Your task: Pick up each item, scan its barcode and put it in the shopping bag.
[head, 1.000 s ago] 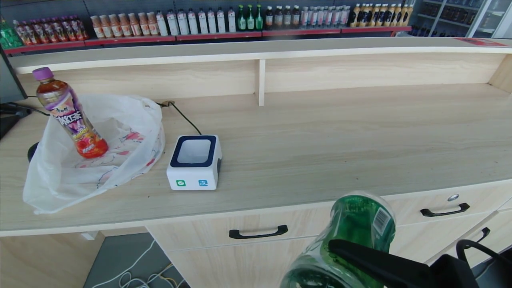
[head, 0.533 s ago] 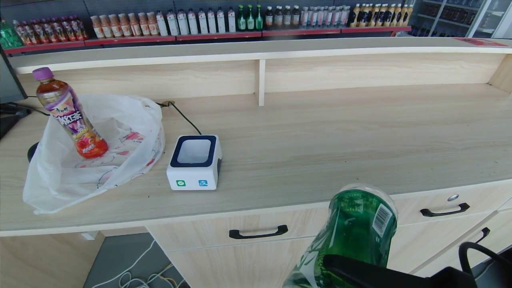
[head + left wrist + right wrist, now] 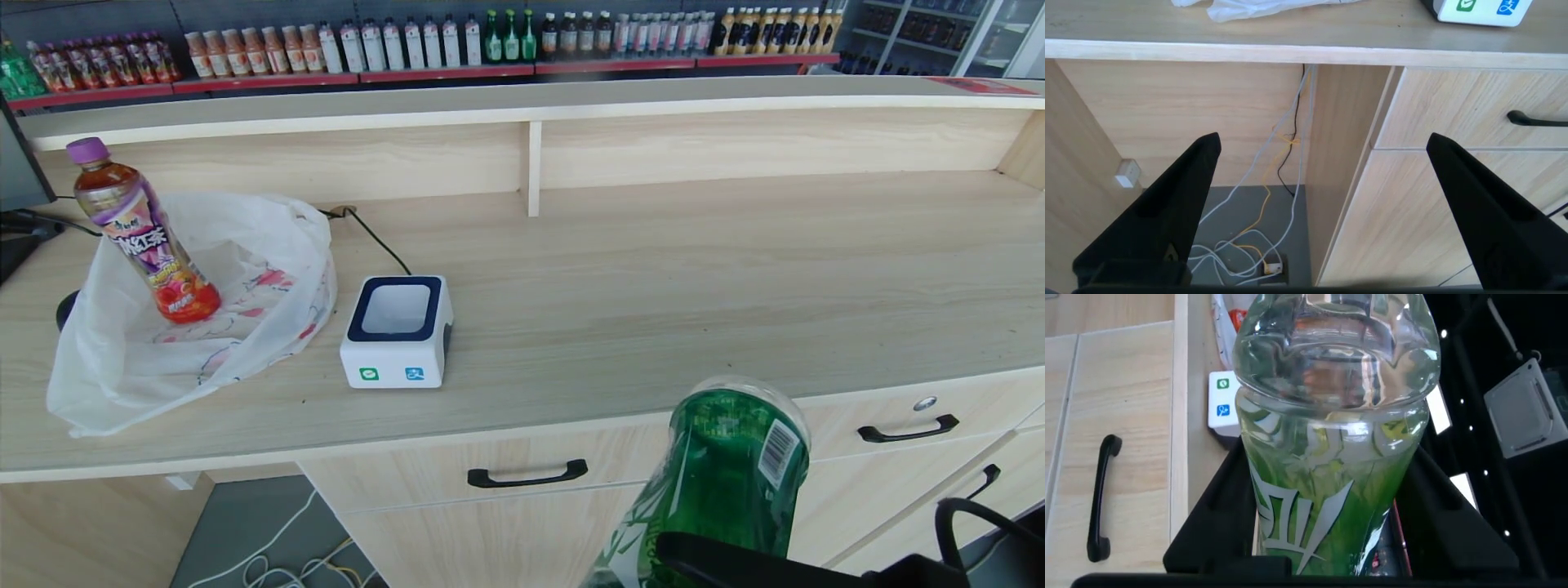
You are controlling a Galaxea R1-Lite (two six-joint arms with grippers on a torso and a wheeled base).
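My right gripper [image 3: 739, 559] is shut on a green bottle [image 3: 727, 474], held low in front of the counter's drawers, with its clear base and a barcode label [image 3: 775, 453] turned up. In the right wrist view the green bottle [image 3: 1331, 457] sits between the black fingers [image 3: 1212, 531]. The white barcode scanner [image 3: 397, 331] rests on the counter, left of the bottle. A white shopping bag [image 3: 245, 327] lies at the far left, with a purple-capped tea bottle [image 3: 139, 233] standing in it. My left gripper [image 3: 1323, 143] hangs open below the counter edge, facing the cabinet front, and holds nothing.
The wooden counter [image 3: 694, 269] has a raised back ledge and a thin divider [image 3: 532, 167]. Drawers with black handles [image 3: 526, 475] run under its front edge. Cables [image 3: 1249, 245] lie on the floor below. Shelves of bottles [image 3: 490, 41] line the far wall.
The green bottle's base has risen slightly, and the right gripper's finger has sunk lower in the head view. The bag, tea bottle and scanner have not moved.
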